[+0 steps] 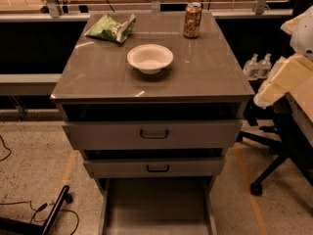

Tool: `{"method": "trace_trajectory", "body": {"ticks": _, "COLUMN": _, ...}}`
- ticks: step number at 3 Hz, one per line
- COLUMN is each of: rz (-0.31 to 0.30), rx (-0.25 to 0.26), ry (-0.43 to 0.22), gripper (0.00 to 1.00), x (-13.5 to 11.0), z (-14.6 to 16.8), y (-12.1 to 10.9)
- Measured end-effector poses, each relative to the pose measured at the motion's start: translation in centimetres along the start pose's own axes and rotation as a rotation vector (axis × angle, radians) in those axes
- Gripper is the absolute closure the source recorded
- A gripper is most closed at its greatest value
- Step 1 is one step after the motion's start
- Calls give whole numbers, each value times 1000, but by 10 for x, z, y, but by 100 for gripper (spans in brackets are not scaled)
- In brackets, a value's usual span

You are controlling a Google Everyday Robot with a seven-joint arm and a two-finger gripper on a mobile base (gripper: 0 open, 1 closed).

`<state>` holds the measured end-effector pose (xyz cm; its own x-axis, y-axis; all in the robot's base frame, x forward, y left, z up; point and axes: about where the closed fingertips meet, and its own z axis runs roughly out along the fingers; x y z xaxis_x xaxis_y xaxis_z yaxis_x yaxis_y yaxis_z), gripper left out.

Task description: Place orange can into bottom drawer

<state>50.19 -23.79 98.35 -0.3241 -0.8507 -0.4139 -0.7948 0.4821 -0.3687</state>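
Warm, yellowish light falls from above and behind, and the scene is dim overall. The glossy tabletop [98,77] carries pale glare streaks near its front edge and left side, and mirrors the can [192,20]. The bowl [150,58] throws a soft shadow forward. The gaps above the drawers are near black, and the bottom drawer [156,207] lies in murk. The arm [286,77] at the right edge is washed out; the pincer is partly in view.

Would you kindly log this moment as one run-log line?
orange can: upright, cabinet top, back right | bottom drawer: pulled out, can not in it | gripper: partly in view; arm at right edge
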Motion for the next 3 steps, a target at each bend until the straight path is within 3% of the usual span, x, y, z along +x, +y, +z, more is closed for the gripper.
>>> {"method": "trace_trajectory", "body": {"ticks": 1, "rz": 209, "rx": 52, "ry": -205, "gripper": 0, "x": 5, "z": 46, "y": -42}}
{"method": "trace_trajectory", "body": {"ticks": 3, "rz": 417, "rx": 170, "ry": -574, "gripper": 0, "x": -32, "z": 87, "y": -120}}
